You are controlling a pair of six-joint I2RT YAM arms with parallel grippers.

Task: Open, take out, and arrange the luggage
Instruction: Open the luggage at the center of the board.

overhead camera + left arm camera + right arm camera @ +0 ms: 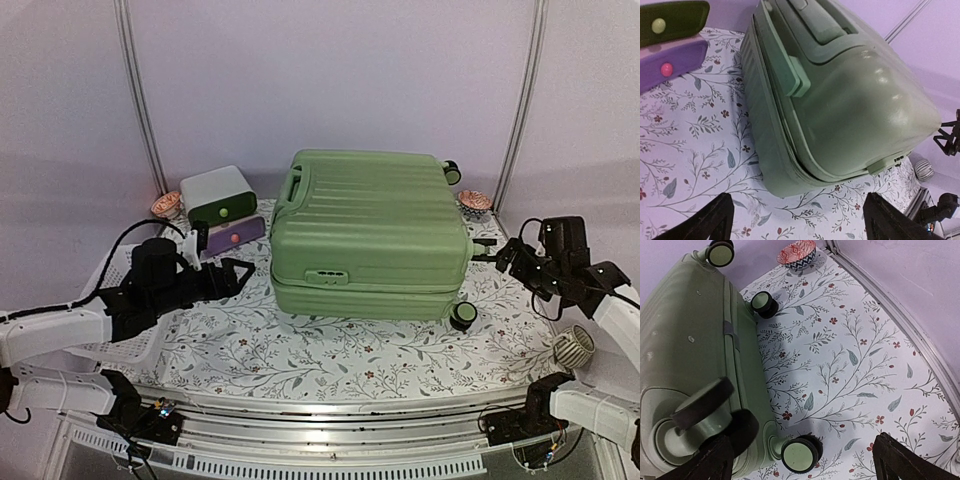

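The luggage (370, 230) is a large light-green ribbed suitcase lying flat and closed in the middle of the table, handle to the left, black wheels to the right. My left gripper (238, 275) is open just off its near-left corner, touching nothing. In the left wrist view the luggage's rounded corner (840, 100) and zip seam fill the frame, and the left gripper (800, 227) is wide apart over the cloth. My right gripper (497, 253) is open beside the wheel end. In the right wrist view the right gripper (807, 467) is beside a wheel (800, 455) of the luggage (685, 325).
A small white drawer box (218, 195) with a green and a purple drawer stands left of the suitcase. A white perforated basket (120, 310) sits under the left arm. Patterned bowls (167, 205) (474, 200) stand at the back. A ribbed round object (573, 347) lies near the right arm.
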